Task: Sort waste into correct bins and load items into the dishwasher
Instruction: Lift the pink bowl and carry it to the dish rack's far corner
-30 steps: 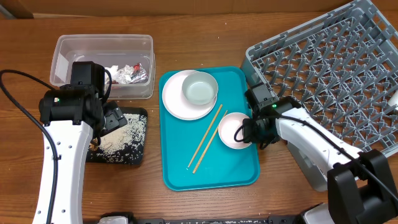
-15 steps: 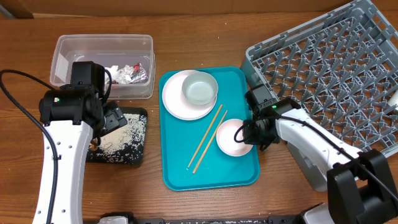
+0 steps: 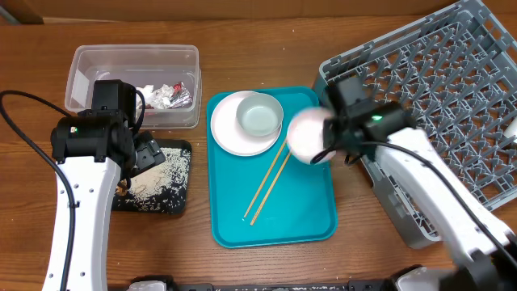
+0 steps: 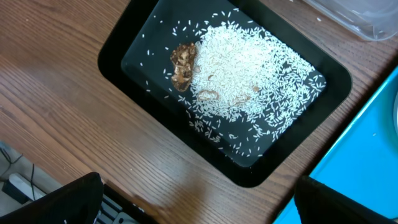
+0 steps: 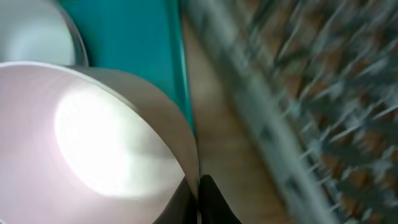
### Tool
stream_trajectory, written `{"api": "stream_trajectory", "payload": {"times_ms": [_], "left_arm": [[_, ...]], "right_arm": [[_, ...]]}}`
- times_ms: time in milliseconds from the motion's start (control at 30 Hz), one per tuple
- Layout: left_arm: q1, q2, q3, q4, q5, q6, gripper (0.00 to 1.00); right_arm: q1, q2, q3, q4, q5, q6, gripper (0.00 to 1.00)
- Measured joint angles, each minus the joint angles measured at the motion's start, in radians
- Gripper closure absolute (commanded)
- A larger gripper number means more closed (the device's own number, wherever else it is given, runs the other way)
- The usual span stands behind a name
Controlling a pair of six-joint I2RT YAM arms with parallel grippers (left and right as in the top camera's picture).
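- Right gripper was clamped on the rim of the pink bowl. The wrist view showed the two dark fingers pinching the bowl wall from inside and outside.
- Overhead, the pink bowl was blurred and sat over the right edge of the teal tray. It lay between the white plate and the near corner of the dish rack, and its opening was tilted toward the camera.
- In the right wrist view the dish rack was blurred, but its pegs could still be made out.
- The grey bowl sat upright on the white plate, at the top of the teal tray.
- The two chopsticks lay side by side, diagonally across the middle of the tray. Their upper ends were hidden under the pink bowl.
- Left gripper hovered over the near edge of the black tray, empty, with its fingers spread wide to either side of the frame.
- The black tray held a heap of rice grains, with the brown scrap touching the heap's left side.
- The clear tub stood on the table just behind the black tray. The foil wrappers and the white napkin were inside it, at its front right.
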Motion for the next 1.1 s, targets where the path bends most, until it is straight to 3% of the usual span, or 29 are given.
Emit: {"api": "stream_trajectory", "payload": {"times_ms": [133,367,633,1100], "left_arm": [[0.000,0.000,0.000,0.000,0.000,0.000,0.00],[0.000,0.000,0.000,0.000,0.000,0.000,0.00],[0.000,0.000,0.000,0.000,0.000,0.000,0.00],[0.000,0.000,-0.006,0.001,0.000,0.000,0.00]], "right_arm": [[-0.041,-0.080,0.059,0.107,0.158,-0.023,0.96],[-0.211,-0.107,0.068,0.348,0.415,-0.192,0.96],[-0.485,-0.095,0.068,0.624,0.506,-0.317,0.96],[-0.731,0.255,0.068,1.078,0.777,-0.749,0.96]]}}
